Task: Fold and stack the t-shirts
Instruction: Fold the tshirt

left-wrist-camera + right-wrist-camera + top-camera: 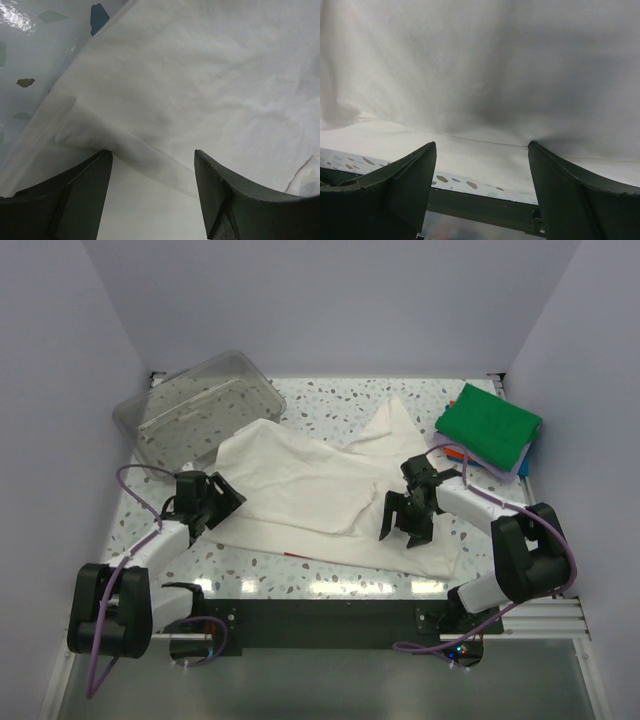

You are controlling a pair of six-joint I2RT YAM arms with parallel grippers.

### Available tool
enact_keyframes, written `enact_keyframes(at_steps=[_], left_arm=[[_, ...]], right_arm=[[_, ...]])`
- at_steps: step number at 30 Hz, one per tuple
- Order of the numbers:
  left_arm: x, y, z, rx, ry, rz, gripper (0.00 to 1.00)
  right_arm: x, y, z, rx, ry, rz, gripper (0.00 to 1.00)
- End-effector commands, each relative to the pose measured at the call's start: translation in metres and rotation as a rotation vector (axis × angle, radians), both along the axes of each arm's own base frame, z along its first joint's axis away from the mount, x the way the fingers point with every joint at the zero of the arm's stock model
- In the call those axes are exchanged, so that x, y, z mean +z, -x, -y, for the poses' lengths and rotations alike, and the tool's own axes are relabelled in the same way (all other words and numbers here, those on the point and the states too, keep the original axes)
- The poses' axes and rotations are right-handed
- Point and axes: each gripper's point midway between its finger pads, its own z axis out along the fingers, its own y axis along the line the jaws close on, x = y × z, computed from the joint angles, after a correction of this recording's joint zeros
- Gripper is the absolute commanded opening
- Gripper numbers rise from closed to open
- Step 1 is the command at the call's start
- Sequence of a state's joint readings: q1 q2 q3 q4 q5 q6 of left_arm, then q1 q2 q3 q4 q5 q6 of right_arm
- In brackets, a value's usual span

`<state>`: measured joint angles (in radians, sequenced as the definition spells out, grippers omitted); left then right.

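**Left gripper (pixel 152 154) and right gripper (pixel 482 146) stand open on the cream-white t-shirt (pixel 320 490)**

Both sets of jaws are spread wide, and nothing is pinched in either. The left wrist view shows the left gripper at the shirt's left border, with a soft raised crease of cloth running across between its fingers (pixel 75 200). The right gripper sits low over the shirt's right part, toward the near edge of the table (pixel 330 400), with smooth cloth ahead of it.

The cream-white t-shirt lies loosely spread over the middle of the table. It is rumpled, and one pointed flap reaches toward the far edge. Its far-left part lies just beside the clear plastic tub (pixel 200 405) in the far left corner. In the far right corner a folded green t-shirt (pixel 487 425) tops the stack, and an orange one (pixel 456 453) peeps out beneath it.

This looks like the folding of the cream shirt, with stacking yet to come. The next move probably calls for each gripper to close on a border layer, then lift and carry it across evenly. The cloth is limp, so it will likely sag or drag if one side leads.

No brand, label or print can be read. The visible cloth is plain, apart from a thin red sliver at the shirt's near border, which is too small to make out.
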<state>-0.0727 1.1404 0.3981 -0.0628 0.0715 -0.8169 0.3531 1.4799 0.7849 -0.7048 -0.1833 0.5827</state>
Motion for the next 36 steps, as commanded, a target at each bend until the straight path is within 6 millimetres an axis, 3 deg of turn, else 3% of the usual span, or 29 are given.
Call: enact_keyframes(at_steps=[1,17,22,29,33,36], left_arm=[[0.023,-0.033,-0.001,0.018,-0.001,0.126,0.71],[0.052,-0.084,0.008,0.049,0.069,0.222,0.71],[0.074,-0.096,0.016,0.024,0.065,0.275,0.7],[0.103,-0.085,0.016,-0.046,-0.004,0.36,0.7],[0.069,-0.06,0.011,-0.053,-0.05,0.278,0.7],[0.059,-0.048,0.014,-0.069,-0.028,0.282,0.7]], right_arm=[[-0.011,0.012,0.011,0.014,0.049,-0.04,0.78],[-0.021,0.021,0.014,0.027,0.061,-0.074,0.78],[-0.02,0.02,0.014,0.033,0.062,-0.073,0.78],[-0.006,0.001,0.012,0.049,0.077,-0.035,0.78],[0.015,-0.012,0.013,0.048,0.095,0.01,0.78],[0.036,-0.022,0.02,0.068,0.14,0.044,0.78]])
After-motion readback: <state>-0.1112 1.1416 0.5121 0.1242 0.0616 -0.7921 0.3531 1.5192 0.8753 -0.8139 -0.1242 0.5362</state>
